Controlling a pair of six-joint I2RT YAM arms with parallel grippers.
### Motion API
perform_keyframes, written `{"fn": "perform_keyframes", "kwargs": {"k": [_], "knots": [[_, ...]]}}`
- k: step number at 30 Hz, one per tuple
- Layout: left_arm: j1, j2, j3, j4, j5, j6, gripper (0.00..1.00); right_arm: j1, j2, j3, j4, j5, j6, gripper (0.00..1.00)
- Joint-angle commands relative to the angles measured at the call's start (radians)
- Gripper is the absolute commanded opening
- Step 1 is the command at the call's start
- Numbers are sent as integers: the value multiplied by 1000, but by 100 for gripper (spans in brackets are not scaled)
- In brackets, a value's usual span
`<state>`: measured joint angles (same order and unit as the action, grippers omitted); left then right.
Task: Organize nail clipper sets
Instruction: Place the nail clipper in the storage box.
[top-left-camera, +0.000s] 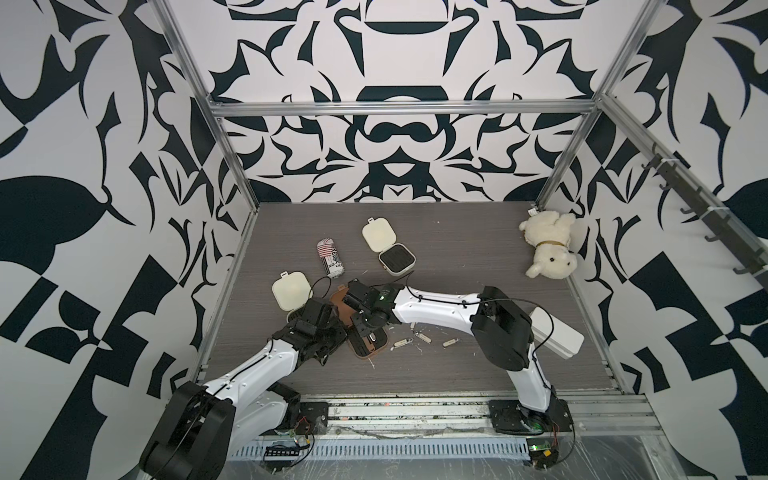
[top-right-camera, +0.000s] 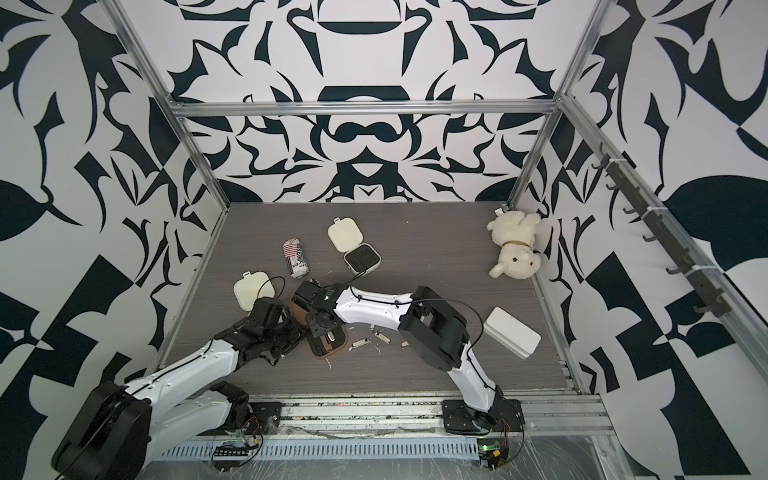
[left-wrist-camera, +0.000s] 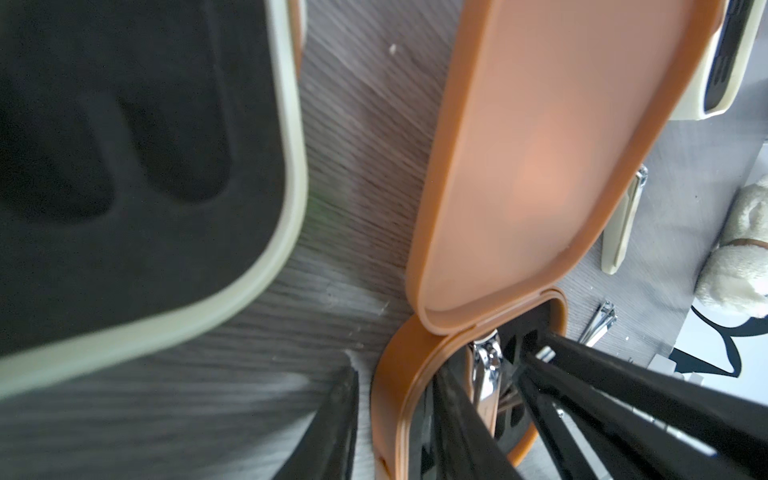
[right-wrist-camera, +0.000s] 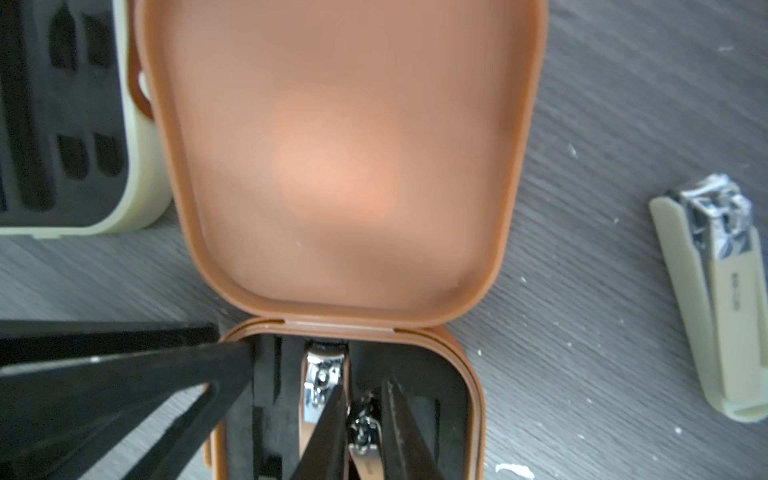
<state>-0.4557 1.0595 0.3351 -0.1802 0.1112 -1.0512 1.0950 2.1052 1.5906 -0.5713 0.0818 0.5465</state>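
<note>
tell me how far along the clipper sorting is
Done: one clipper sits in the brown case. In hand: the left gripper clamps its wall while the right gripper holds a second clipper in it. Left: loose clippers lie on the table, and both cream cases are open and look empty.

brown case (top-left-camera: 337, 300): base mostly covered in both top views; cream case (left-wrist-camera: 291, 187) beside it: blurred, cropped by frame; loose clippers (top-left-camera: 423, 337) near it: too small for detail; small clipper (right-wrist-camera: 363, 432) inside it: tail cropped.
</note>
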Motion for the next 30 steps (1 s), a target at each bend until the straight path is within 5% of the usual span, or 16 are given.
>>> {"fn": "perform_keyframes", "kwargs": {"k": [1, 30], "knots": [[-1, -7, -21, -62, -13, 2, 35, -2, 7, 32, -14, 14, 0, 19], [-1, -5, -10, -84, -27, 5, 35, -2, -33, -52, -18, 9, 17, 17]]}}
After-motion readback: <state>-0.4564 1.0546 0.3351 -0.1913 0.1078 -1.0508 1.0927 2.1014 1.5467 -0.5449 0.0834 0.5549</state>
